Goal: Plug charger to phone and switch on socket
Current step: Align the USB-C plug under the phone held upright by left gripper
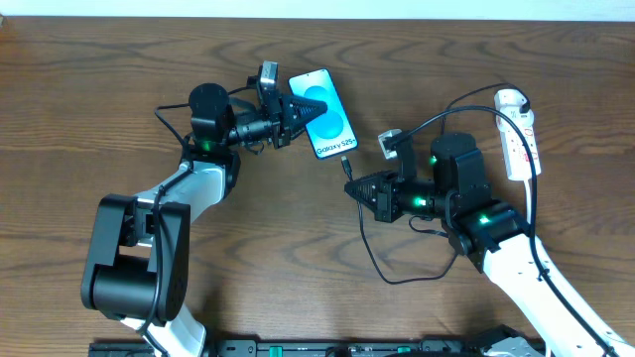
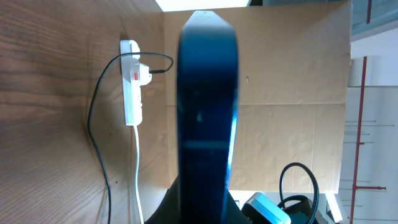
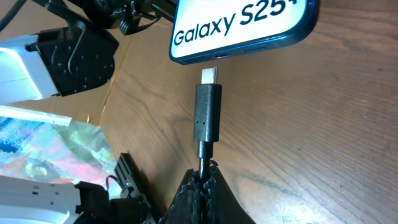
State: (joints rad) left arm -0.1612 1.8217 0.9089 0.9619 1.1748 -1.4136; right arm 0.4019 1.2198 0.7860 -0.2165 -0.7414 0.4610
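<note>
Connector tip of the charger points at the white-band end of the phone, just short of it and not touching. In the right wrist view the port slot looks a shade to one side of the tip, so I judge a small sideways trim is needed before the push. Right jaws are closed on the cable just behind the connector, near-right of the phone; phone and connector share roughly one near-to-far axis. Left jaws clamp the phone from the left, steadying it. Nothing lies between tip and port. Socket sits far right on the bench, well apart, plug already seated.
</note>
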